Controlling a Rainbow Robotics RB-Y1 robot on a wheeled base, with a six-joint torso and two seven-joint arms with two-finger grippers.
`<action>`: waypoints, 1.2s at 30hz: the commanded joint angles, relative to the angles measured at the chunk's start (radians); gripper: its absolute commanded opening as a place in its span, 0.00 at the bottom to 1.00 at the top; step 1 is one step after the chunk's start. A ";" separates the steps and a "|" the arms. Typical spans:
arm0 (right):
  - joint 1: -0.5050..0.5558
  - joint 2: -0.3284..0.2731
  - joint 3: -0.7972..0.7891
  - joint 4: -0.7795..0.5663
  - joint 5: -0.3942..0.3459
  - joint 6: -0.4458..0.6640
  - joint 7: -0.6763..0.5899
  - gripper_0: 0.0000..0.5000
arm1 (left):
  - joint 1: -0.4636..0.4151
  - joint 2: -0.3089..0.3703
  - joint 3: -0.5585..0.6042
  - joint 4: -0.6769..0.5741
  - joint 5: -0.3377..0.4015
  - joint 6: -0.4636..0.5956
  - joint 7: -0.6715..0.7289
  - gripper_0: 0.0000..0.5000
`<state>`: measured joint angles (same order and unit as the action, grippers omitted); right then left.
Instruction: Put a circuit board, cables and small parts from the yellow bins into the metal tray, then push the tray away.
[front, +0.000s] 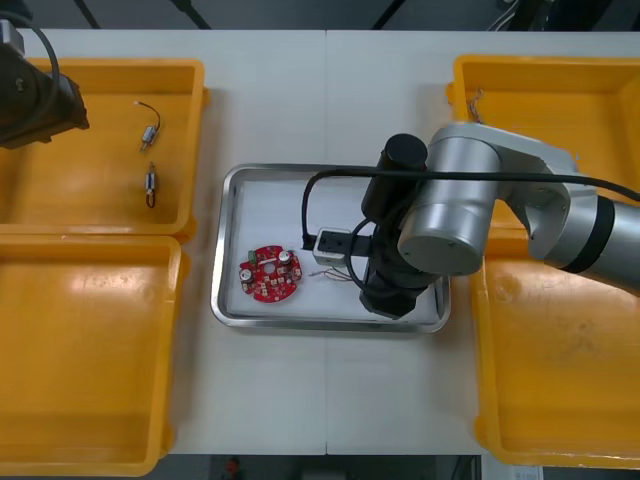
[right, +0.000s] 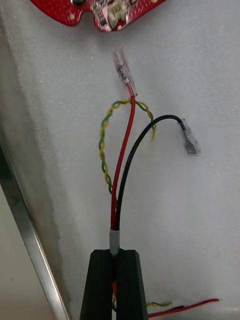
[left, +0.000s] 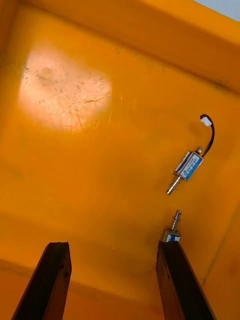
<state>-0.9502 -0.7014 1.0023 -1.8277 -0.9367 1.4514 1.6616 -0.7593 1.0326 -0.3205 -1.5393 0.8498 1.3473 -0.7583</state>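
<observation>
Over the metal tray (front: 230, 300), the right end effector (right: 116, 252) is clamping a cable (right: 122, 165) whose springy leads are risking snagging it on release. Left of the tray, the left end effector (left: 114, 245) is hovering, spread apart.

Red circuit board (front: 268, 273), yellow bins (front: 100, 190), red-and-black cable (right: 118, 210).

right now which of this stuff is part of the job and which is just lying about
In the job: metal tray; circuit board lying in it; cable bundle pinched in the right gripper over the tray; two small metal parts in the far left yellow bin, left gripper open over that bin.
Just lying about: table; near left yellow bin; near right yellow bin.
</observation>
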 joint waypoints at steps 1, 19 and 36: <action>-0.035 0.039 0.025 0.035 0.009 -0.016 0.038 0.00 | -0.043 -0.025 -0.043 -0.004 -0.043 -0.063 -0.010 1.00; -0.032 0.014 -0.022 -0.045 0.036 0.046 0.001 1.00 | -0.043 -0.051 -0.101 0.077 -0.103 -0.381 -0.021 1.00; -0.030 -0.118 -0.376 -0.110 -0.129 0.299 -0.333 1.00 | -0.044 -0.066 -0.233 0.153 -0.146 -0.643 -0.018 1.00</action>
<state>-0.9504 -0.7550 0.6954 -1.9055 -1.0416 1.7198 1.4111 -0.7595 0.9762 -0.5087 -1.3971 0.7161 0.7371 -0.7583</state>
